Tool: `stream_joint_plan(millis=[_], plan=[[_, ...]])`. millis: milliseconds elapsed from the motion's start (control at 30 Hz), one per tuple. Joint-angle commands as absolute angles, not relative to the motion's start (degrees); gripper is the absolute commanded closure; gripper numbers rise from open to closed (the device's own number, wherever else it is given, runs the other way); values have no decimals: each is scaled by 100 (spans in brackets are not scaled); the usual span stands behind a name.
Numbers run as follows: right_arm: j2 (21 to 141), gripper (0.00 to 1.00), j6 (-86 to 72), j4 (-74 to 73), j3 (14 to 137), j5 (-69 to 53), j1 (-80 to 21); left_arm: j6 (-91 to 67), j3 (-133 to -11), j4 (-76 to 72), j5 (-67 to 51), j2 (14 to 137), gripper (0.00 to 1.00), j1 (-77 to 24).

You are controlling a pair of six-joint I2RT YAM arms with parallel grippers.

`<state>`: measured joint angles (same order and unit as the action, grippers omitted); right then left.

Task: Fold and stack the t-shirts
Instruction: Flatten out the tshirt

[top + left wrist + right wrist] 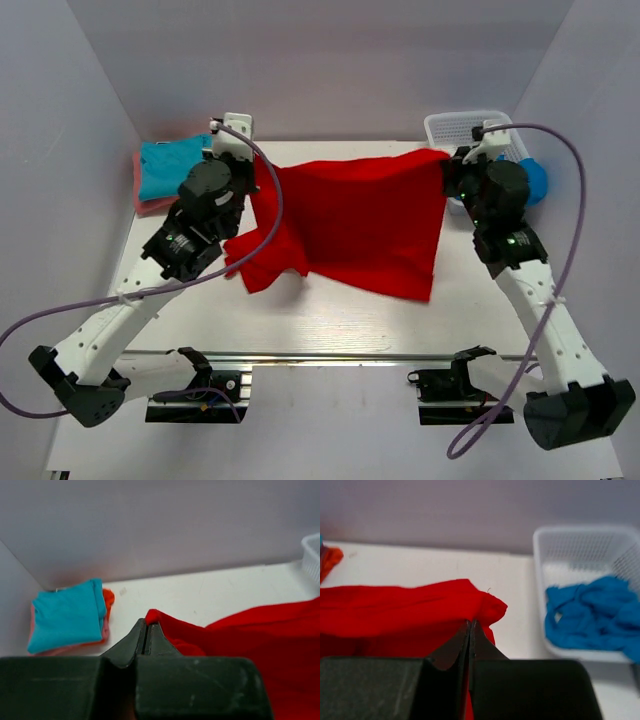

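1. My left gripper [148,630] and right gripper [470,630] each clamp a top corner of the red shirt [350,220].
2. It hangs spread between them over the table [330,325].
3. Far left, the turquoise shirt [67,615] lies folded on the orange-pink one [108,598].

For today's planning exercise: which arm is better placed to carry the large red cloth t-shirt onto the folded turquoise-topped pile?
Left, probably. The left claw, shut on the large red cloth t-shirt, sits near the folded turquoise t-shirt; the right claw grips the opposite corner by the white plastic mesh basket.
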<state>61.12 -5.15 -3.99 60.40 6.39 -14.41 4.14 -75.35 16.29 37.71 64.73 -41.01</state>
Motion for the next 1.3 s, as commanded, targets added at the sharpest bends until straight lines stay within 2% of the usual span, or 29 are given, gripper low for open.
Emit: stream_joint_plan(millis=[0, 233, 333, 367, 567, 733, 1000, 1267], plan=[[5740, 100, 165, -386, 6538, 772, -1424, 878, -8068, 1696, 3700, 6206, 100, -4148], [4949, 100, 650, -466, 7249, 1309, -1415, 1327, -8569, 1652, 3447, 5521, 100, -4148], [4869, 100, 747, -710, 7688, 1353, -1415, 1450, -8779, 1905, 2377, 5265, 100, -4148], [4826, 100, 782, -790, 7951, 1293, -1415, 1450, -8998, 2046, 1660, 5212, 100, -4148], [4623, 100, 949, -1283, 8876, 923, -1415, 1318, -9913, 2592, 354, 5010, 100, -4096], [4308, 100, 1125, -1678, 9737, 230, -1406, 1511, -11211, 3155, -219, 5062, 100, -4096], [3754, 100, 1231, -1942, 10142, -527, -1397, 1564, -12865, 3735, -888, 5308, 100, -4043], [3788, 100, 880, -1811, 9880, -923, -1389, 1757, -12781, 3595, -1011, 5572, 100, -3990]])
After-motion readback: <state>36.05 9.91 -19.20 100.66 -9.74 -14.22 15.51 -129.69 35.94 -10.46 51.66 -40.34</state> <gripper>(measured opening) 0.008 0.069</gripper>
